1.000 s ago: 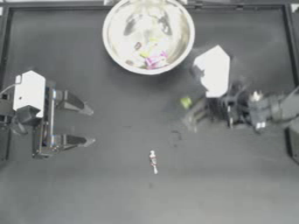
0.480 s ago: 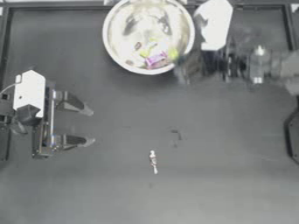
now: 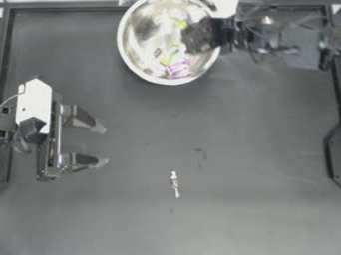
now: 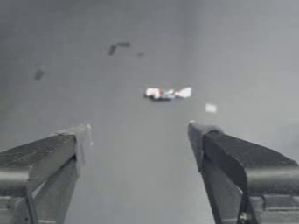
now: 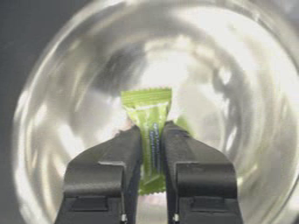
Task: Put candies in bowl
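The big shiny silver bowl (image 3: 143, 60) stands at the table's far edge and holds a pink-and-white candy (image 3: 177, 68) plus other sweets. My right gripper (image 3: 198, 37) hangs over the bowl's right side, shut on a yellow-green oblong candy (image 5: 148, 127) that sticks out between its jaws above the bowl's glossy inside (image 5: 234, 87). A thin white candy with reddish marks (image 3: 175, 183) lies alone on the table below centre, also seen as the white candy (image 4: 168, 93) ahead of my open left gripper (image 4: 137, 135). The left gripper (image 3: 90, 144) rests at the left side.
A small dark scuff (image 3: 200, 152) marks the table above the lone candy. Dark bare tabletop (image 3: 253, 149) stretches between the bowl and the candy. The table's raised rim (image 3: 335, 149) runs along the right side.
My right gripper has carried the yellow-green candy from the table's right-middle up and leftward to over the bowl. The left arm has stayed still.
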Controlling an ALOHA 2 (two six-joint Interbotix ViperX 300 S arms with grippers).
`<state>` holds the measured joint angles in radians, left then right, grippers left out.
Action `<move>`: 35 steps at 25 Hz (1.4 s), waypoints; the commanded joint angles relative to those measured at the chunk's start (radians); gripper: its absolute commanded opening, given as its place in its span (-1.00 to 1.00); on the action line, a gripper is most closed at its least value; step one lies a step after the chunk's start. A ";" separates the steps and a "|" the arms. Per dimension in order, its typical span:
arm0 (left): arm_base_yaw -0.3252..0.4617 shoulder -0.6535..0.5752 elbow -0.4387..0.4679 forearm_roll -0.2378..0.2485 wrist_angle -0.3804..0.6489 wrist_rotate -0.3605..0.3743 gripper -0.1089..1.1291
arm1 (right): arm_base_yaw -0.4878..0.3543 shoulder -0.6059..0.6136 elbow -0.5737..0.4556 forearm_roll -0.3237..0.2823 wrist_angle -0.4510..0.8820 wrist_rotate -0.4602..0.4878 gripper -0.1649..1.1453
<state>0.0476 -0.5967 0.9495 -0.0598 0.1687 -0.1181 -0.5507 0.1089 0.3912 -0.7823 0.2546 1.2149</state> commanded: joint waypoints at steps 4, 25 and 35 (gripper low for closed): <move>0.002 -0.012 -0.008 -0.009 -0.008 0.002 0.76 | -0.025 0.055 -0.078 -0.035 -0.011 -0.009 0.28; 0.012 -0.012 0.009 0.020 0.005 0.012 0.76 | 0.256 -0.232 0.014 0.104 0.186 -0.103 0.77; 0.021 -0.017 0.021 0.032 0.003 0.011 0.76 | 0.423 -0.290 -0.008 0.545 0.557 -0.351 0.74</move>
<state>0.0675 -0.5983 0.9802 -0.0307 0.1764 -0.1074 -0.1457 -0.1611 0.4111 -0.2669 0.7716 0.8560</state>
